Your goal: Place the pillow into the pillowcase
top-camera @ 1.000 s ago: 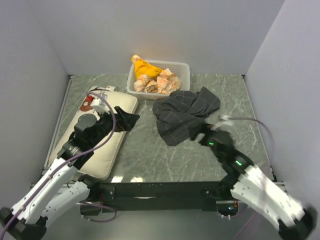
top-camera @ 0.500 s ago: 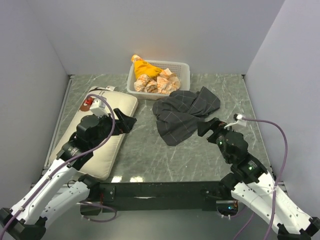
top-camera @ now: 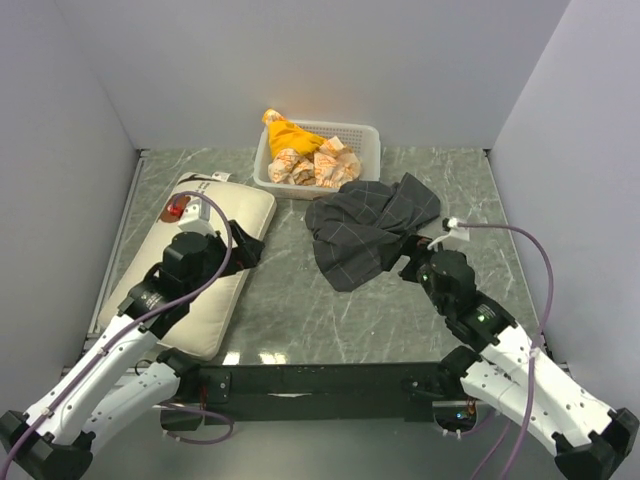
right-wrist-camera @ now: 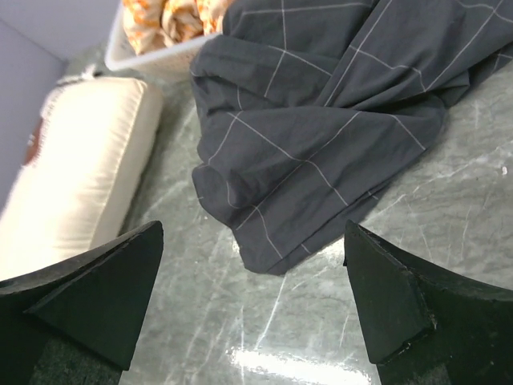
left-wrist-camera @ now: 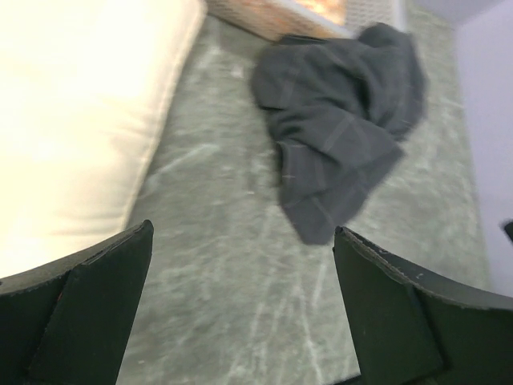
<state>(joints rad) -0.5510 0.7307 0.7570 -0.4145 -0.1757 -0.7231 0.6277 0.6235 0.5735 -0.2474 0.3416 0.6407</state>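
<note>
A robot test cell in a lab is shown. The table (top-camera: 300, 300), faced in a green marble-look sheet, is boxed in on three sides by bare pale panels (top-camera: 300, 60). A left arm (top-camera: 100, 375) and a right arm (top-camera: 520, 370), both white and black, are bolted to a black rail (top-camera: 320, 380) at the near edge, and purple cables (top-camera: 546, 285) are left loose. The only household goods seen are a pillow (top-camera: 245, 205), a pillowcase (top-camera: 365, 235) and a basket (top-camera: 367, 133) of cloth bundles.

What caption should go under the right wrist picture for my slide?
The open right claw hovers near the crumpled pillowcase, with the cream pillow lying apart from it.
</note>
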